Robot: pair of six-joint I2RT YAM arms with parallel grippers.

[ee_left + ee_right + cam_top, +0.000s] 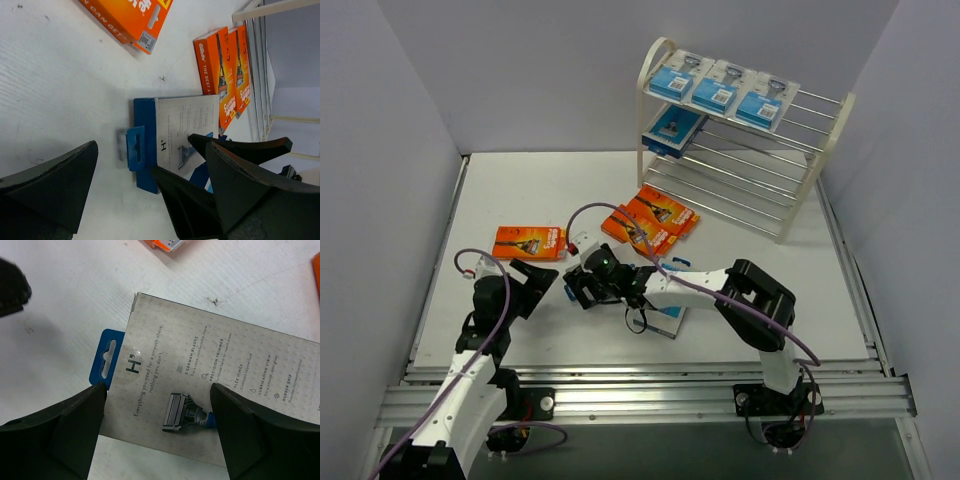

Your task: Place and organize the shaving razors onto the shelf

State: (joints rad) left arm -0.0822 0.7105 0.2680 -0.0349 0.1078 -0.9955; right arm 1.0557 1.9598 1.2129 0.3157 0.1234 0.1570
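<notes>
Our right pincer (157,400) hangs with its jaws wide and gripping nothing, straight over a grey-and-blue razor pack (210,355) that lies flat on the table (60,300). In the wrist view the pack's long axis runs roughly from 9 to 3 o'clock, with the hang tab (106,357) at 9. That is nearly the line between the 2 fingers, so we judge a wrist turn comes before closing across the short side. Our left pincer (540,282), also wide and empty, sits just beside it at 9 o'clock in the top view. The shelf (650,75) stands off at 1 o'clock.
</notes>
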